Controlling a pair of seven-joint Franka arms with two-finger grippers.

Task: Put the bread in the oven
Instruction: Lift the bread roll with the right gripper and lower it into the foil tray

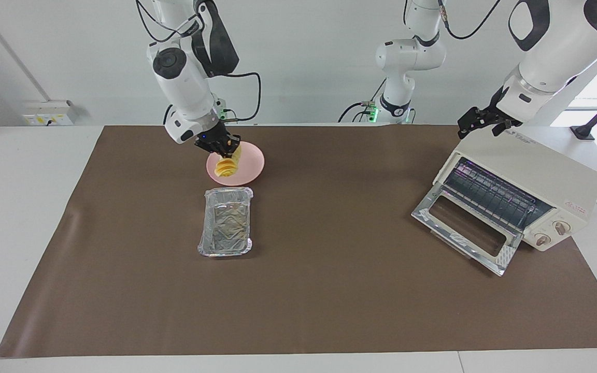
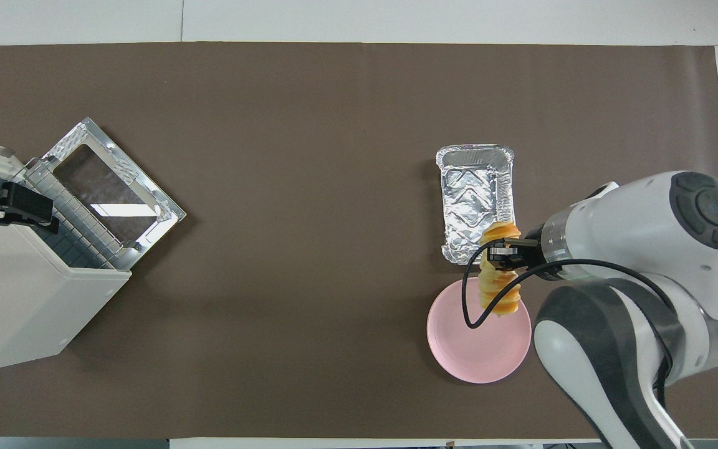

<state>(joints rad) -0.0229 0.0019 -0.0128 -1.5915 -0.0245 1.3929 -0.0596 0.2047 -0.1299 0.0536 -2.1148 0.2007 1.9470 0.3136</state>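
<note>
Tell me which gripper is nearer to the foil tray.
Right. The right gripper holds the bread over the pink plate beside the foil tray; the left gripper is over the oven.

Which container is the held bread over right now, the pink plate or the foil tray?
The pink plate: the right gripper holds the bread above it. The foil tray sits empty, farther from the robots.
</note>
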